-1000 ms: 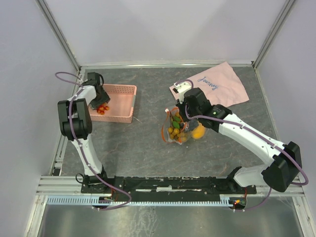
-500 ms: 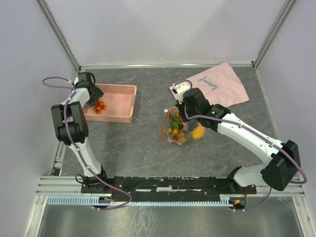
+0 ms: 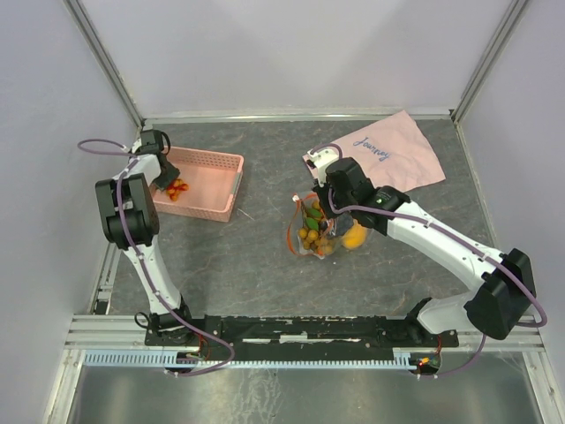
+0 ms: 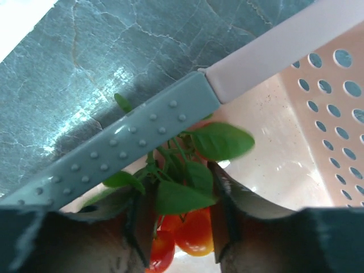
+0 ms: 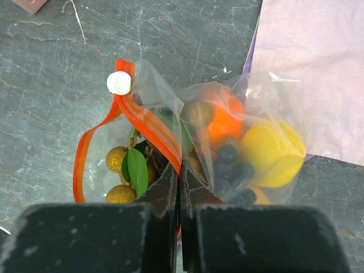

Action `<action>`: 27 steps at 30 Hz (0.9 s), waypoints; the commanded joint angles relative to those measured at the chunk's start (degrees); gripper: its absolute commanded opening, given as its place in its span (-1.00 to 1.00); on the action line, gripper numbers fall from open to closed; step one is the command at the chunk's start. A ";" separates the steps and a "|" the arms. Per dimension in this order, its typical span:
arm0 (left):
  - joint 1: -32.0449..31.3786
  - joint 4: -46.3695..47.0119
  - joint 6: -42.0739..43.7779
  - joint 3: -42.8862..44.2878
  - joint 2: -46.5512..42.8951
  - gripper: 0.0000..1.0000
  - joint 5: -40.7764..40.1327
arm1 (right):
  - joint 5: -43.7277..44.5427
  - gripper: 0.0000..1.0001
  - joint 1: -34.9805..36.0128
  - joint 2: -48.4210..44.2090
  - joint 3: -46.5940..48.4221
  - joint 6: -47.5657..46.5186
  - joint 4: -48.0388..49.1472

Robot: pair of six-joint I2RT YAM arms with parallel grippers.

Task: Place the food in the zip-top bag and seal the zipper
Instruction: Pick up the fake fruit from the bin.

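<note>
1. Right gripper (image 5: 177, 183): jaws pressed together, pinching the zipper (image 5: 149, 126) at the mouth edge of the zip-top bag (image 3: 309, 238).
2. Zip-top bag: mid-table, between the pink basket (image 3: 212, 184) and the pink cloth (image 3: 397, 157), nearer the cloth. The mouth is uppermost. The orange-red strip is parted into an open loop, with a white slider tab (image 5: 119, 83) at its far end.
3. Bag contents, seen through the plastic: lemon (image 5: 273, 151), orange (image 5: 225, 122), dark grapes (image 5: 230, 165), and tan-brown berries (image 5: 116, 160) with a green leaf.
4. Left gripper (image 4: 177, 210): at the basket's left end, jaws closed in on the leafy cluster of tiny red pieces (image 4: 190, 234), with stems and fruit between them.
5. Tiny red pieces: inside the basket, by its left wall. Cannot tell whether they are resting on the floor or lifted.
6. Pink basket: perforated, at the far left of the table (image 3: 265, 265).
7. Pink cloth: flat at the far right, with handwriting on it.
8. Table: grey, stone-patterned.
</note>
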 commanded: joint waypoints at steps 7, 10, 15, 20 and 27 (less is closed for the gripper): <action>0.01 -0.63 3.38 3.21 -1.07 -0.61 -0.02 | -0.21 -0.96 -0.07 0.04 0.93 -0.68 1.25; -0.33 -0.44 3.63 1.57 -3.84 -0.71 0.55 | -0.21 -0.97 -0.01 -0.11 1.14 -0.59 1.17; -1.17 0.35 1.99 -2.41 -9.36 -0.85 1.72 | 0.69 -0.97 -0.03 -0.12 1.97 -0.66 0.17; -2.81 2.04 -0.31 -7.23 -16.70 -0.89 3.80 | 2.12 -0.97 -0.07 -0.65 2.71 -0.52 -0.52; -4.07 3.02 -1.47 -12.34 -25.85 -0.90 3.98 | 3.59 -0.97 -0.05 -0.50 4.41 -0.04 -1.78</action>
